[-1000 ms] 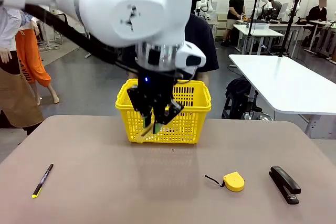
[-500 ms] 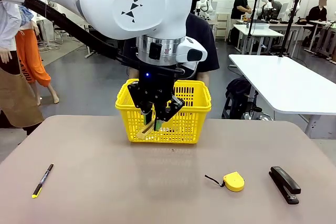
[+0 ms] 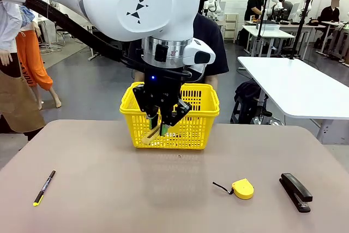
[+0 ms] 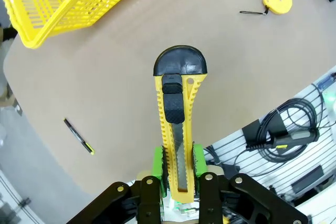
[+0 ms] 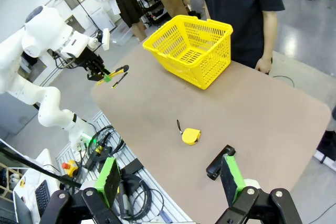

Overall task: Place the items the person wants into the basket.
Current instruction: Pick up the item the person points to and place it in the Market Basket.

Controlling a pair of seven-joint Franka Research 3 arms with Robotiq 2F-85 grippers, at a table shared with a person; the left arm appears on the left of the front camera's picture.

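Front view desk: Caught in mid-air, the left gripper [image 3: 163, 126] is clamped on the yellow-and-black utility knife [image 4: 177, 114]. A second ago it sat lower, under a blurred, swinging arm. Now it hangs a touch higher and sharp, unmoved over the last half second.

Left wrist desk: Confirmed here. The green pads pinch the knife's handle from both sides, and its black end juts far past the fingertips. The lift looks done. I'd judge the carry is what remains.

Front view desk: Where's the target?

Left wrist desk: The basket [image 3: 197, 129] stands ahead of the gripper, beyond the knife's black end, with bare table [image 3: 109, 200] between. In your view, the person [image 3: 210, 42] in the dark T-shirt waits just behind it. So the knife is aloft and not yet over the rim.

Front view desk: Surroundings?

Left wrist desk: Below the gripper and off to its left, the black pen [image 3: 43, 187] with the yellow tip lies near the table edge, probably next in line. Below and to its right are the yellow tape measure [image 3: 242, 188] and then the black stapler [image 3: 295, 191], both well clear of the path. The right gripper [image 5: 170, 179] sits back, fingers spread wide, holding nothing.

Front view desk: Obstacles?

Left wrist desk: Only the basket's near wall and thick rim. The protruding black end would likely meet them first unless it is carried over the top.
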